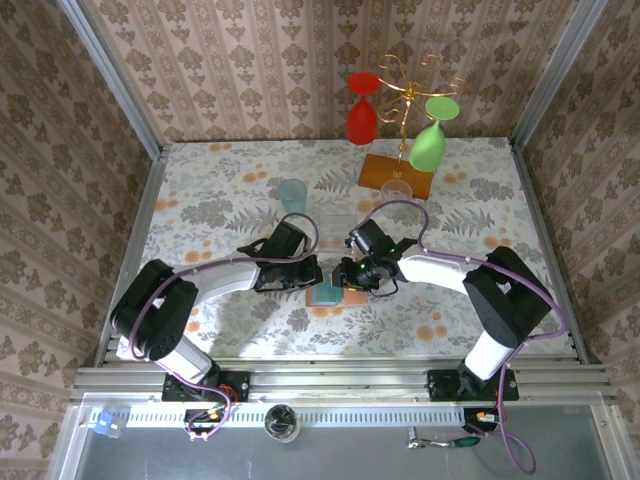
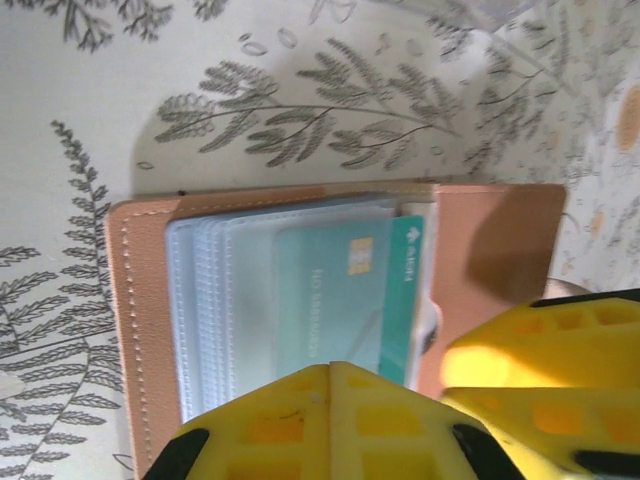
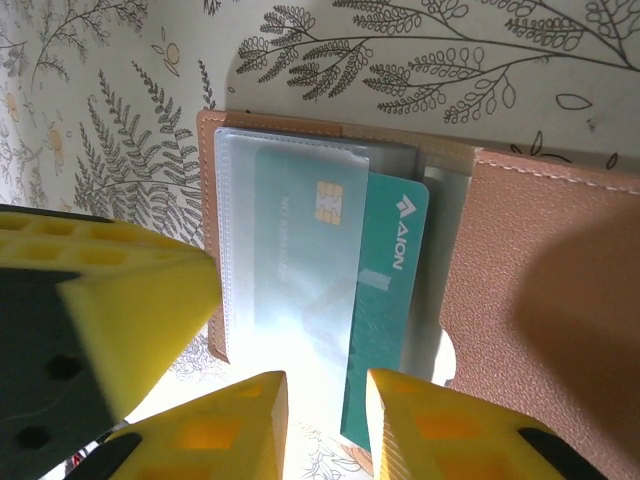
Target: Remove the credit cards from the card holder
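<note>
Near the middle of the top view, the card holder (image 1: 338, 296) lies open. My left gripper (image 2: 330, 385) is closed at its edge. My right gripper (image 3: 327, 385) stands a little open by the teal card (image 3: 385, 330), which pokes out. No card is fully out yet.

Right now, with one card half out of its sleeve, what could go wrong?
1. The right hand stands open at the edge of the teal plastic card; closing might also pinch the clear plastic sleeves and drag the tan leather card holder.
2. The shut left hand seems to press only the holder's edge; a pull may slide it.
3. The hands sit close together and could bump.
</note>
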